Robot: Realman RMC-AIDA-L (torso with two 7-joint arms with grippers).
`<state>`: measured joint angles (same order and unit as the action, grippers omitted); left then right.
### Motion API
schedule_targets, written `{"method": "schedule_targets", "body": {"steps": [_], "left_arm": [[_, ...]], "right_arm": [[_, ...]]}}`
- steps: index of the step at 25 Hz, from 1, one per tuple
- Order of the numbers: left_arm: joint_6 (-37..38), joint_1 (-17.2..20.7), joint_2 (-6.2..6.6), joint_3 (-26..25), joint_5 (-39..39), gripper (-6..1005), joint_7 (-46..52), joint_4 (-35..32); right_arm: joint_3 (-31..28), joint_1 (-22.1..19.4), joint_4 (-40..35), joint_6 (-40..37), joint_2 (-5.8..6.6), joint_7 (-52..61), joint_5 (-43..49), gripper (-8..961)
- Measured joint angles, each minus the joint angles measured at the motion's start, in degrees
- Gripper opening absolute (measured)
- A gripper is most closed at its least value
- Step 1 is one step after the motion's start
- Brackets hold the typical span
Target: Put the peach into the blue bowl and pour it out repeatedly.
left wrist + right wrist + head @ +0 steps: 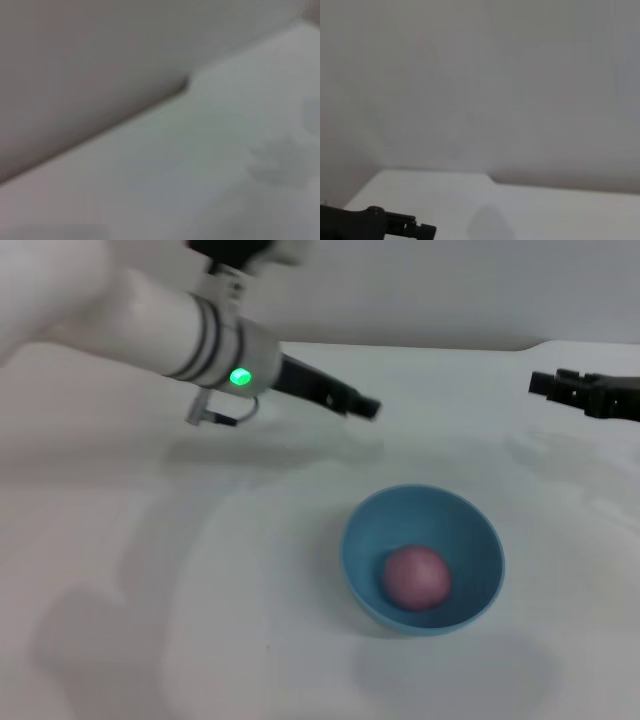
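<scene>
From the head view, the peach (416, 578) already sits inside the blue bowl (365, 540), resting low against the wall nearest the robot. So the putting-in half looks done for this round; the pouring-out, I'd say, is what is left, and nothing has hold of the bowl for it yet. The bowl stands upright on the white bench (200, 590), mouth straight up, level as far as I can see. The peach is too round to have a long axis worth naming, and I can't make out where its stem mark faces.

The left gripper (362, 405) hangs above the bench, beyond the bowl and to its left, well apart from it, carrying nothing. Its fingers read as one dark bar, so I cannot tell how wide it stands. The right gripper (545, 383) is off at the right edge, also well clear and empty; its spread I cannot tell either.

The left wrist view gives only bare bench and the wall behind it, no bowl, no fruit.

The right wrist view shows wall, the bench's far edge, and a dark gripper (415, 229) low in the corner; I can't say which arm's it is.
</scene>
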<state>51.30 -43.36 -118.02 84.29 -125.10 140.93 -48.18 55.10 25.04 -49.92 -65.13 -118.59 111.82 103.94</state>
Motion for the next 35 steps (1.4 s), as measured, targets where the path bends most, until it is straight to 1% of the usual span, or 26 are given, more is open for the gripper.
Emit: {"method": "schedule_targets", "body": {"steps": [1,2,3,5,6,7,8,9,10,11,13,14,16,19,22,23,25,27,31,32,35], "left_arm": [[-0.44,0.89,-0.04,-1.94,1.42,645,-1.45,-0.35],[-1.47,2.55,-0.07,-4.45,4.90,657,-4.02,-0.68],[-2.18,3.57,-0.06,-5.84,7.32,668,-5.73,-0.79],[-4.04,7.41,-0.06,-9.58,19.39,680,-13.70,-0.36],[-4.26,8.69,-0.04,-10.78,24.37,680,-17.29,0.24],[-3.73,10.36,0.03,-12.67,32.55,679,-23.13,1.73],[-2.65,11.65,0.04,-14.38,39.05,679,-28.26,3.33],[-1.09,12.69,0.07,-16.20,45.03,679,-32.21,5.17],[1.08,13.60,0.07,-18.52,51.05,677,-36.27,7.40],[2.87,14.35,0.07,-20.65,55.64,675,-39.42,9.42],[7.77,15.12,0.08,-26.47,63.38,675,-45.97,15.66],[9.56,15.25,0.07,-28.66,65.62,675,-48.07,18.08],[14.61,15.47,0.05,-34.82,70.51,675,-53.47,24.50],[19.81,15.94,-0.19,-42.31,75.04,674,-62.83,31.29],[23.05,16.40,-0.39,-47.85,77.74,674,-72.79,36.45],[24.26,16.44,-0.44,-49.94,78.40,674,-77.74,38.37],[25.62,16.41,-0.54,-52.17,78.78,674,-87.80,41.15],[26.21,16.24,-0.55,-52.63,78.68,674,-99.81,43.30],[25.63,15.72,-0.62,-51.61,77.74,675,-126.43,47.74],[25.54,15.54,-0.65,-51.00,77.53,675,-133.23,49.00],[25.54,15.44,-0.77,-49.61,76.67,675,-149.14,51.73]], "right_arm": [[-0.01,-0.08,0.88,0.41,0.01,-1.20,-1.54,486],[-0.17,-0.09,2.34,0.94,0.08,-2.66,-3.71,486],[-0.41,-0.01,3.32,1.29,0.12,-3.40,-4.90,486],[-1.41,0.51,5.80,1.77,0.15,-5.31,-7.30,486],[-1.98,0.79,6.91,1.84,0.15,-6.28,-8.22,486],[-2.86,1.09,8.20,1.88,0.16,-7.63,-9.18,486],[-3.66,1.34,9.48,1.87,0.15,-9.01,-10.35,486],[-5.18,1.52,12.00,1.89,0.09,-11.48,-13.77,486],[-5.18,1.52,12.00,1.89,0.09,-11.48,-13.77,486],[-5.75,1.53,13.34,1.91,0.08,-12.82,-15.94,486],[-7.00,1.52,16.78,1.87,0.10,-16.99,-21.98,486],[-7.72,1.49,18.74,1.77,0.13,-19.36,-25.28,486],[-9.30,1.22,22.17,1.50,0.06,-24.45,-32.19,486],[-10.95,0.81,28.27,1.25,-0.08,-32.05,-43.93,486],[-11.12,0.54,33.99,1.20,-0.06,-39.12,-55.57,486],[-11.12,0.44,35.40,1.16,-0.08,-42.41,-58.74,486],[-11.14,0.15,37.62,0.37,-0.28,-48.68,-62.56,486],[-11.15,-0.07,40.21,-2.60,-0.52,-54.60,-65.23,486],[-11.15,0.93,47.05,-10.45,-0.87,-74.21,-69.03,486],[-11.16,1.36,48.43,-11.61,-0.93,-79.51,-69.25,486],[-11.46,2.58,51.74,-13.29,-1.00,-92.43,-69.47,486]]}}
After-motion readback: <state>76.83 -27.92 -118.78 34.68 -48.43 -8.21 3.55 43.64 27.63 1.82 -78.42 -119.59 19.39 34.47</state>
